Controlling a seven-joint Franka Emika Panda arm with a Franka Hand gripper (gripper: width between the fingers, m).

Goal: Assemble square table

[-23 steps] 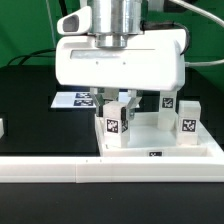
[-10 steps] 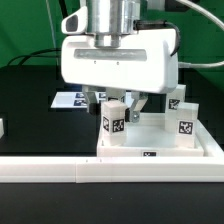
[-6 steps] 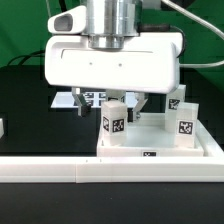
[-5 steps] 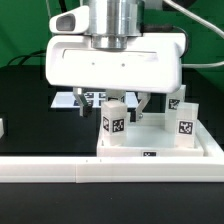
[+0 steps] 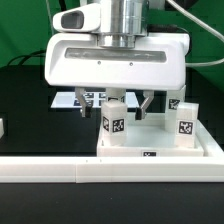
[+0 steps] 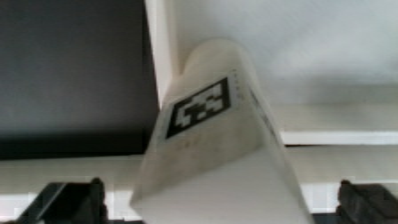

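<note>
The square table top (image 5: 163,146) lies flat at the front of the exterior view, with a tag on its front edge. Three short white tagged legs stand upright on it: one (image 5: 114,120) at its left corner, two (image 5: 185,117) at its right. My gripper (image 5: 116,102) hangs over the left leg, open, with one finger (image 5: 84,101) on each side of the leg's top and clear gaps between. In the wrist view the leg (image 6: 210,130) rises between the fingertips (image 6: 71,200), and the gripper (image 6: 217,204) is not touching it. The slab shows pale behind it (image 6: 320,70).
A long white border rail (image 5: 90,171) runs across the front, against the slab's front edge. The marker board (image 5: 68,99) lies behind the gripper on the black table. A small white part (image 5: 2,127) sits at the exterior view's left edge.
The jaws have opened off the left leg, which stays standing on the slab. The hand has stayed in place.
</note>
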